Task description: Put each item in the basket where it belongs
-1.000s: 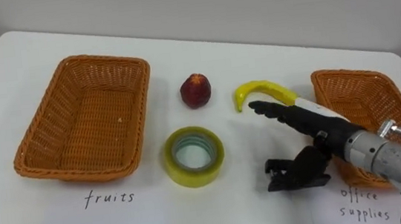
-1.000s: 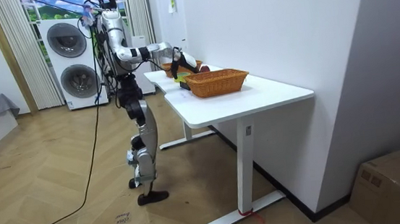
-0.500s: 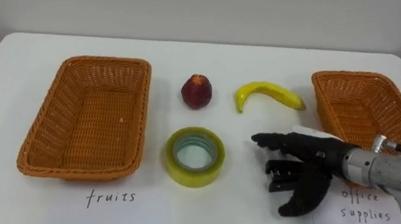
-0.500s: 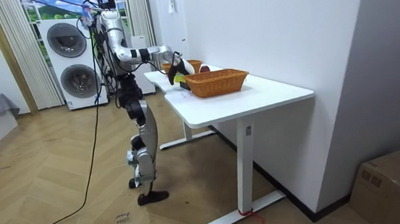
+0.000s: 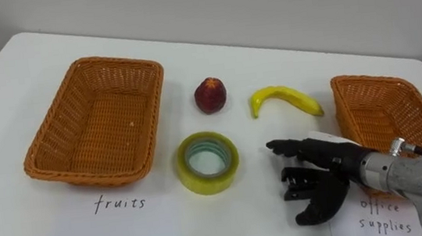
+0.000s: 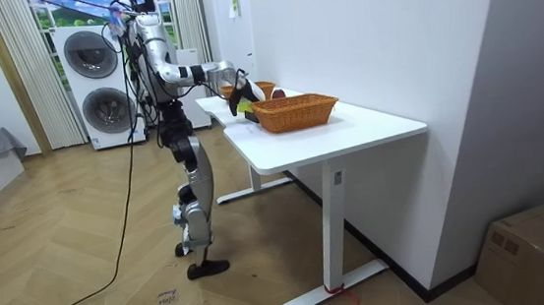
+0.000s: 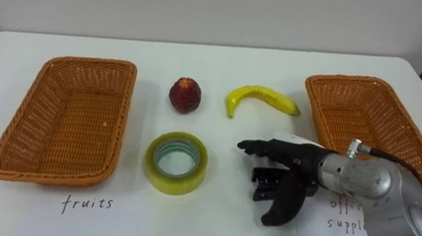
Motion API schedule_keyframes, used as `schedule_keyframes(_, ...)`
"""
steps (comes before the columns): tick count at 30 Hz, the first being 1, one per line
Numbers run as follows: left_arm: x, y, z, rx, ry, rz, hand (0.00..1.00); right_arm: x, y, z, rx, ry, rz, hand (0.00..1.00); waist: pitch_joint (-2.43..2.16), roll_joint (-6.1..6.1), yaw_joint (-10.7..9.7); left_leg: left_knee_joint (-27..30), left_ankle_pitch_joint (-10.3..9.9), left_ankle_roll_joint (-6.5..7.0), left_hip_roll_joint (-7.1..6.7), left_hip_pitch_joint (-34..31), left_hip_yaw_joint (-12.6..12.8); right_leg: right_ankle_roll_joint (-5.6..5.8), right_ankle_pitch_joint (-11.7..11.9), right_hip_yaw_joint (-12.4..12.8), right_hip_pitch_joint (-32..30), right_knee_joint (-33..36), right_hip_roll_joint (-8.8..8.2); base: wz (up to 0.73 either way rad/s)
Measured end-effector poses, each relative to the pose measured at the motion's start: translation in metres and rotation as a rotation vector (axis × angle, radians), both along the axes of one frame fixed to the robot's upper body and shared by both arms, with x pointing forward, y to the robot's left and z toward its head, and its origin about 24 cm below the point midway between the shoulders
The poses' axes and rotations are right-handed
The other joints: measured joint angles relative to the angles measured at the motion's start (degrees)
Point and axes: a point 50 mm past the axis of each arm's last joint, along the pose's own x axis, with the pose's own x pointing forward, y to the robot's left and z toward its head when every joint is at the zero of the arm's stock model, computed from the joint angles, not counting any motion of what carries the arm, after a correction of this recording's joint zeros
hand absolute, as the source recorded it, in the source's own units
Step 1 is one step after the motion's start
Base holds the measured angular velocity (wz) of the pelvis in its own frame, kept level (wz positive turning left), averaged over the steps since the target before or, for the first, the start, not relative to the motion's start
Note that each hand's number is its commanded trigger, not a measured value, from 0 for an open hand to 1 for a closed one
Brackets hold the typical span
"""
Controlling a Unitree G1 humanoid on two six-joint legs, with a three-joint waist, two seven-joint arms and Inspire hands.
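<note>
right hand (image 5: 334, 166) has drawn back from the banana (image 5: 284, 98) and hangs over a black item (image 5: 297, 186) on the table (image 5: 16, 209).
fingers reach forward nearly straight and the thumb drops on the near side, so it closes on nothing; judged a pre-grasp straddle, with the item between fingers and thumb (stapler or clip, cannot tell). the item sits just beside the office supplies basket (image 5: 375, 112), so it is probably the shortest first sort. banana and red fruit (image 5: 210, 94) lie mid-table between the baskets, and the tape roll (image 5: 206, 162) lies nearer the fruits basket (image 5: 98, 126). both baskets are empty, nothing sorted yet. in the room view the robot stands at the table's far end.
</note>
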Motion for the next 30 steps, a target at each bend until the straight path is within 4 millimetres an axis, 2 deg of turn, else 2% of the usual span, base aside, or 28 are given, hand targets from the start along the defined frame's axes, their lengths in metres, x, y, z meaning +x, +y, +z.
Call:
schedule_keyframes(13,0.002,0.001,0.001,0.014,0.003,0.001,0.0,0.0,-0.001,0.0,-0.031,-0.015,-0.009,0.0,-0.05,-0.02,0.39,-0.07,0.02,0.03,0.03,-0.01,0.32,-0.01,0.11,0.12,-0.15,0.11,0.02,0.0)
schedule_keyframes(20,0.002,0.001,0.001,0.016,0.005,0.002,0.0,0.0,-0.004,0.001,-0.116,-0.022,-0.015,0.0,-0.33,-0.38,0.36,-0.21,0.04,0.06,0.03,-0.14,0.3,-0.01,0.11,0.04,-0.33,0.11,-0.02,0.0)
schedule_keyframes(30,0.001,0.002,0.001,0.021,0.007,0.008,0.0,0.005,-0.013,0.007,-0.276,-0.038,-0.036,0.0,-0.35,-0.5,0.33,-0.49,0.07,0.07,0.04,-0.39,0.41,-0.01,0.11,0.27,-0.9,0.24,-0.31,-0.01)
